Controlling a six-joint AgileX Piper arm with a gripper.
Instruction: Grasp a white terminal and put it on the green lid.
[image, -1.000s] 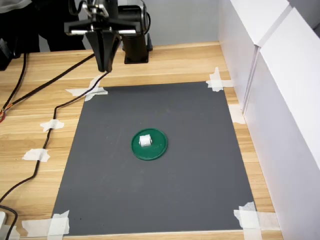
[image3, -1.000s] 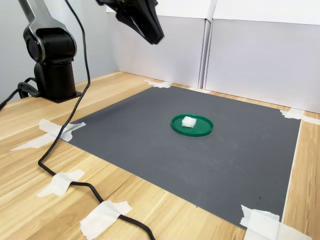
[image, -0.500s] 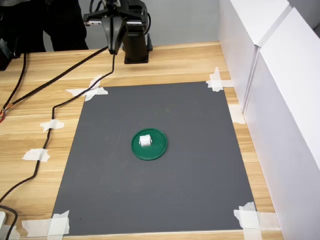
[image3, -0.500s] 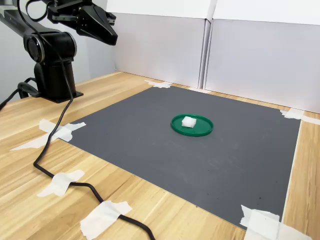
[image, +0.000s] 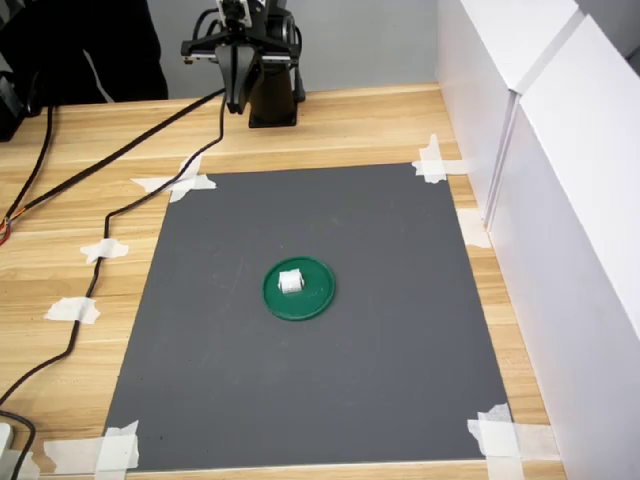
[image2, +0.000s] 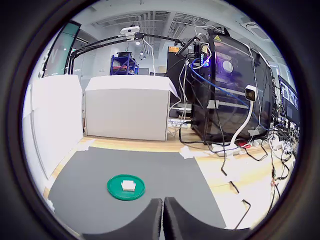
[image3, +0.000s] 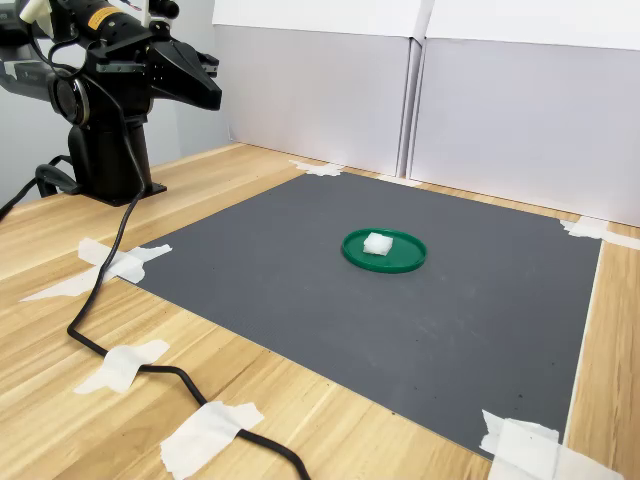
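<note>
Tape strips (image3: 208, 436) pin a black cable (image3: 120, 340) to the near edge of the wooden table (image3: 60, 400) in the second exterior view. Beyond them lies the dark grey mat (image3: 400, 310), and the green lid (image3: 385, 251) sits near its middle with the white terminal (image3: 376, 243) resting on top. Farther back, well apart from the lid, the gripper (image3: 212, 95) hangs above the table by the arm's base (image3: 110, 165), jaws pressed together and empty.

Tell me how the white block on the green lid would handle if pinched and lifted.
The white block looks small and boxy, so probably light and stiff. It rests flat on the green lid, so it seems unlikely to roll. Being tiny, it could slip from an off-centre pinch.
</note>
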